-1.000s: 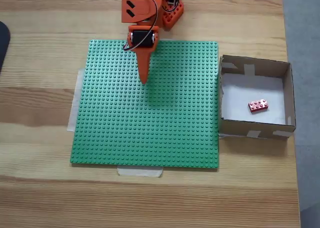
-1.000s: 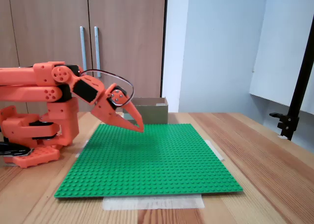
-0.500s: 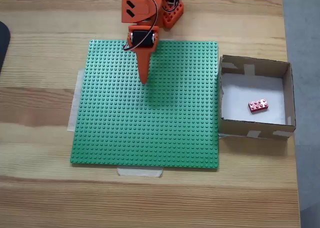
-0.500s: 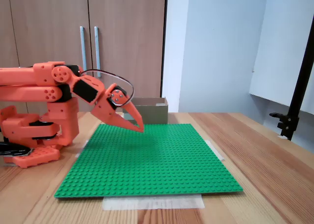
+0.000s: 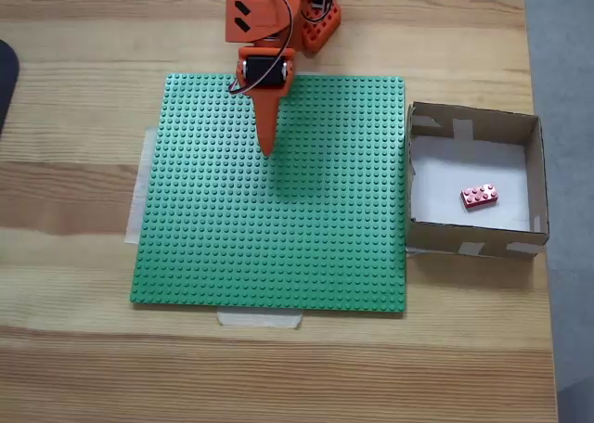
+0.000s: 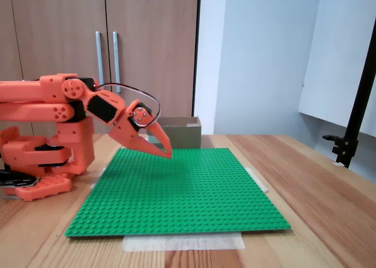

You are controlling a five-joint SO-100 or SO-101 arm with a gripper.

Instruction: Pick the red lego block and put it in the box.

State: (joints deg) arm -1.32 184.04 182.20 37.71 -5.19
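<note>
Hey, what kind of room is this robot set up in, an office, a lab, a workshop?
Probably an office or a small lab room, not a workshop. The orange arm sits on a wooden table with a green baseplate taped down. Behind it stand wooden cabinet doors with metal handles and a plain pale wall.

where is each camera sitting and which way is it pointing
A fixed view: above the table, looking straight down at the green baseplate, the box and the red lego block; the arm enters from the top edge, claw over the plate.
A fixed view: low at table height, facing the cupboard doors; the whole orange arm stands at the left.
Both fixed views share the baseplate, box and claw; only the top view shows the block.
</note>
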